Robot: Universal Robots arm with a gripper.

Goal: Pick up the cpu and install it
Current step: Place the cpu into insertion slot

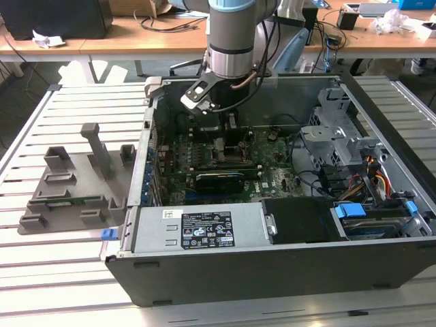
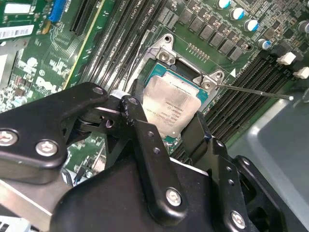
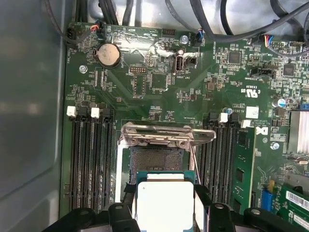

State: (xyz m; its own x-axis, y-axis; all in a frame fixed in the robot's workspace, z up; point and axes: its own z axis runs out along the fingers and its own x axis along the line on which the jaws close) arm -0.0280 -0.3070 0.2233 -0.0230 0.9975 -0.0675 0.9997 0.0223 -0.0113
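Note: your hand (image 3: pixel 164 193) is clamped on the cpu (image 3: pixel 166 208), which hangs just above the open socket (image 3: pixel 157 162) and looks offset from it; lowering it off-line or tilted could bend pins or clip the raised frame (image 3: pixel 161 135).

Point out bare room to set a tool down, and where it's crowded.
Free: slatted table between the grey tray and the far desks, and the strip before the case. Crowded: inside the case, where the gripper holds the cpu over the socket.
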